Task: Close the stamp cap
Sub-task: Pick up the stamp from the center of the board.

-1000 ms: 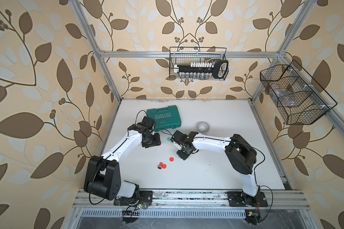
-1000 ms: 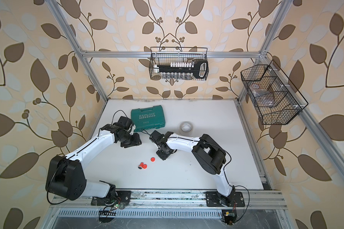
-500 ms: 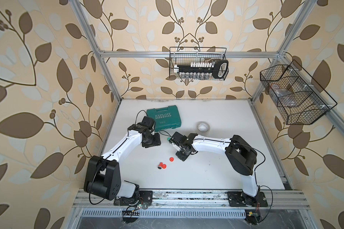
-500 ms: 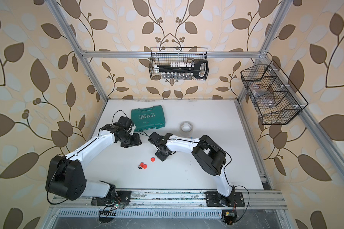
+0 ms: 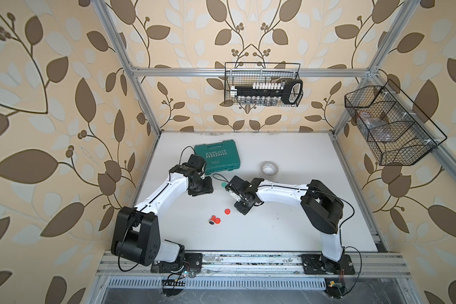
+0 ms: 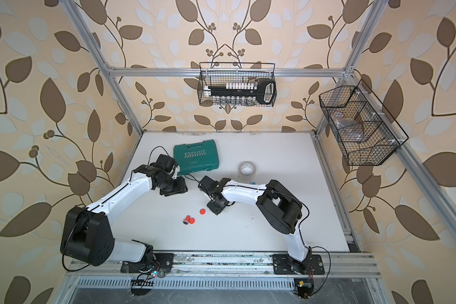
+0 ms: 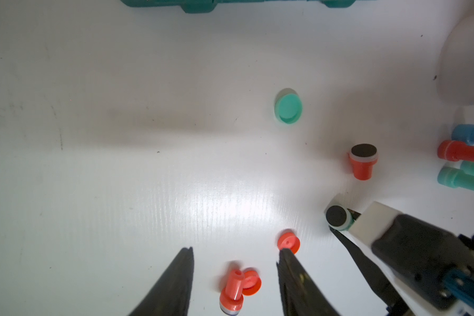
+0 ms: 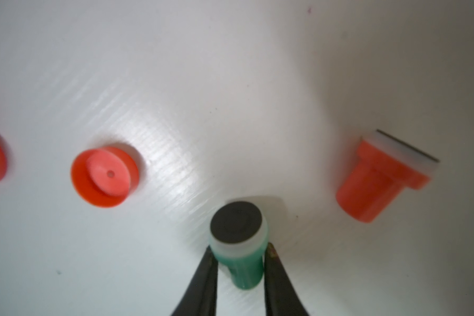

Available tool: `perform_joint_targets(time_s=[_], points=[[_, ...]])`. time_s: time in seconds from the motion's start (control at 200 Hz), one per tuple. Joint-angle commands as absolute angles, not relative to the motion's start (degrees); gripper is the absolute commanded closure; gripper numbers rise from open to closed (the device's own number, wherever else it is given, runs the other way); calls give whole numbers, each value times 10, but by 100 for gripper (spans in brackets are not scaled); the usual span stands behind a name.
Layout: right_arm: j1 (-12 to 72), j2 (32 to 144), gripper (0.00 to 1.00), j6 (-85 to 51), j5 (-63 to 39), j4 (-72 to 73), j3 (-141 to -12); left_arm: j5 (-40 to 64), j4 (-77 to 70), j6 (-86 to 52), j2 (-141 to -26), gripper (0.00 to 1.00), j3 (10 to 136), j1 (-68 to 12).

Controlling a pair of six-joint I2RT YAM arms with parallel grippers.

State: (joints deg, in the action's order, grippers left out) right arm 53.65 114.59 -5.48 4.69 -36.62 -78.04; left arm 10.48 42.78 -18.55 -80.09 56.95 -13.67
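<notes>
Green stamp [image 8: 244,269] about to be pinched by the right pincer [image 8: 240,247], jaws closing round its body down by the counter [image 5: 274,223]. Its green cap [image 7: 288,108] sits apart, so capping's next. Left pincer [image 7: 235,249] half-open, empty.

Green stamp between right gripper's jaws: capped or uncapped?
Uncapped: black pad on the stamp is bare; green cap lies apart on the table.

A green tool case [image 5: 217,158] lies near a tape roll [image 5: 269,168] on the white table [image 5: 274,237]

Case [image 5: 217,156] at back left corner of the table [image 5: 300,231], tape roll [image 5: 269,168] right of it, cap [image 5: 227,211] and lying stamp [image 5: 212,219] nearer front edge.
</notes>
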Motion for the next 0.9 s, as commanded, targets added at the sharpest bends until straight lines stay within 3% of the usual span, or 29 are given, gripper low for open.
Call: perform_joint_targets(time_s=[0.0, 0.34, 0.895], points=[[542, 1147, 74, -50, 41, -364, -772, 107, 432, -180, -794, 47, 580, -136], [543, 1149, 81, -50, 46, -363, -772, 110, 432, -179, -794, 47, 580, -136], [543, 1160, 78, -51, 43, -363, -782, 116, 431, -178, -794, 47, 579, -136]])
